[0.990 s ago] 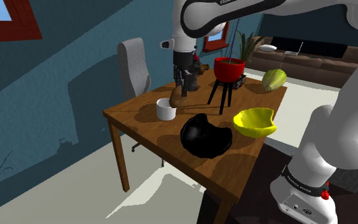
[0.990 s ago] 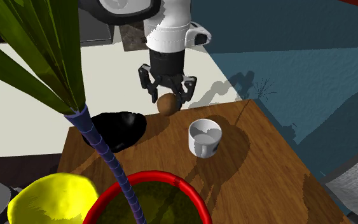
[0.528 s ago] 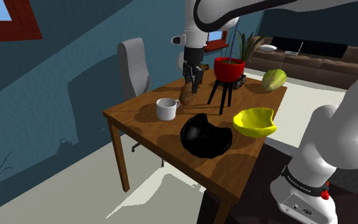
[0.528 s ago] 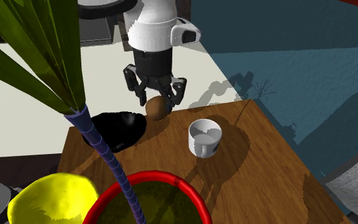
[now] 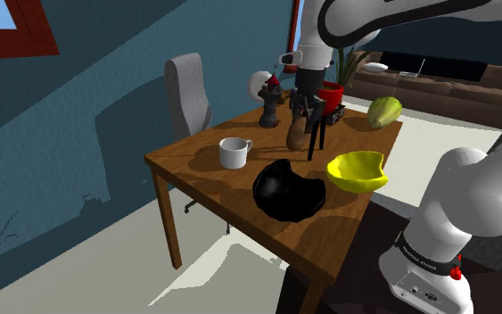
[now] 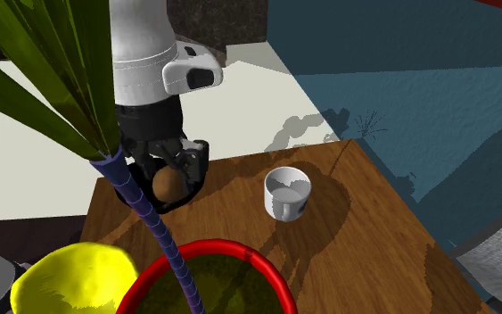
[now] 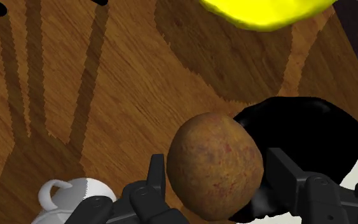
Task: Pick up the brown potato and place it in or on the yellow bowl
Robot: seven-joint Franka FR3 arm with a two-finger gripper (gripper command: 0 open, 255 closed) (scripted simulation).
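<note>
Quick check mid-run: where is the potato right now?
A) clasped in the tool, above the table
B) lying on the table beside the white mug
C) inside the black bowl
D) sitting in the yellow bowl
A: the tool clasps the brown potato above the table, short of the yellow bowl.

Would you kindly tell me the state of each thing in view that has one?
claw: shut on the potato.
potato: gripped, held above the table.
yellow bowl: upright on the table, empty.
white mug: upright on the table.
red plant pot: upright.
</note>
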